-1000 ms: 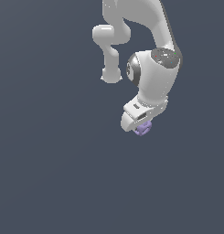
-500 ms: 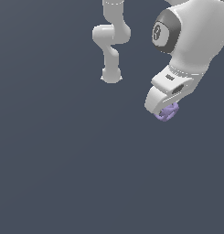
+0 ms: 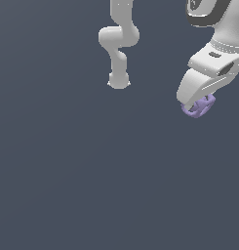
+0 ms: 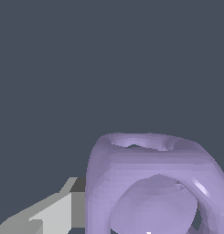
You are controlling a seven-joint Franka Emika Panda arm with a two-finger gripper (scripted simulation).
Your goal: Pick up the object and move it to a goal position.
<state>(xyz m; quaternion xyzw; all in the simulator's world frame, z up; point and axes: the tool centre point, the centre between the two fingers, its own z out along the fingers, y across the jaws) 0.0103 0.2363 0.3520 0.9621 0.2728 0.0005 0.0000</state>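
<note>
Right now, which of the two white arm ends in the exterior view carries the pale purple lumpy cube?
The white gripper at the exterior view's right: the pale purple lumpy cube sits at its tip. The round white base at centre top carries nothing.

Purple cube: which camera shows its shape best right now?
The wrist view. The purple cube fills much of it, showing rounded corners and open holes in its faces, though cropped at the edge. The exterior view shows the cube only small, partly hidden under the gripper.

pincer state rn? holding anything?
Pincer: closed on the pale purple holed cube, carried at the exterior view's right; one finger sits against the cube in the wrist view.
</note>
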